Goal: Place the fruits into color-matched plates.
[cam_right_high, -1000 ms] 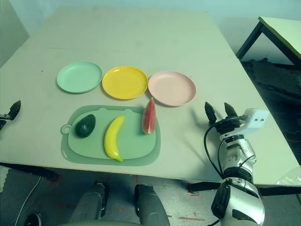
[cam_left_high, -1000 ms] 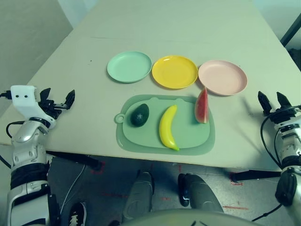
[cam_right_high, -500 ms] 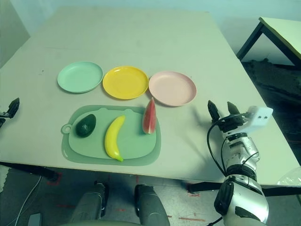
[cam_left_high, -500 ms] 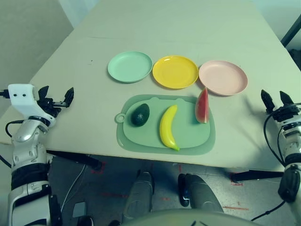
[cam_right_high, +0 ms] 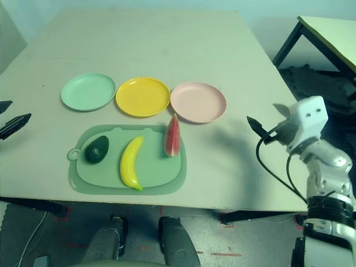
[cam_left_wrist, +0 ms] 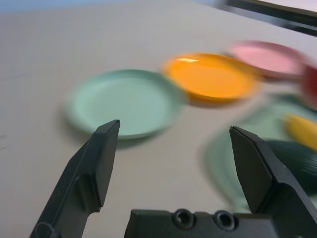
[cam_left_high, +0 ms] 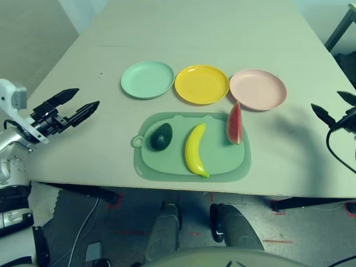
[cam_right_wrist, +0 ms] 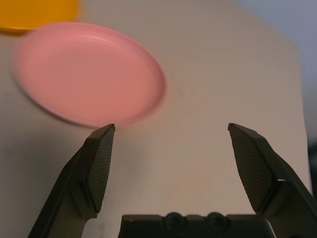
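- Awaiting sorting, the avocado (cam_left_high: 161, 137), banana (cam_left_high: 194, 151) and watermelon (cam_left_high: 235, 125) lie on the green mat (cam_left_high: 222, 177), likely gathered for easy reach.
- Mint (cam_left_high: 147, 79), yellow (cam_left_high: 201, 84) and pink (cam_left_high: 258, 89) plates line the tabletop (cam_left_high: 194, 50) beyond, seemingly arranged to mirror the fruits' order.
- Left pincer (cam_left_wrist: 174, 128) and right pincer (cam_right_wrist: 171, 126), both empty, spread wide on either side of the mat, probably readied for a grasp.

Cut off, blurred
Left wrist view: avocado (cam_left_wrist: 297, 166) and watermelon (cam_left_wrist: 311, 87) cropped, blurred; right wrist view: yellow plate (cam_right_wrist: 39, 12) cropped.
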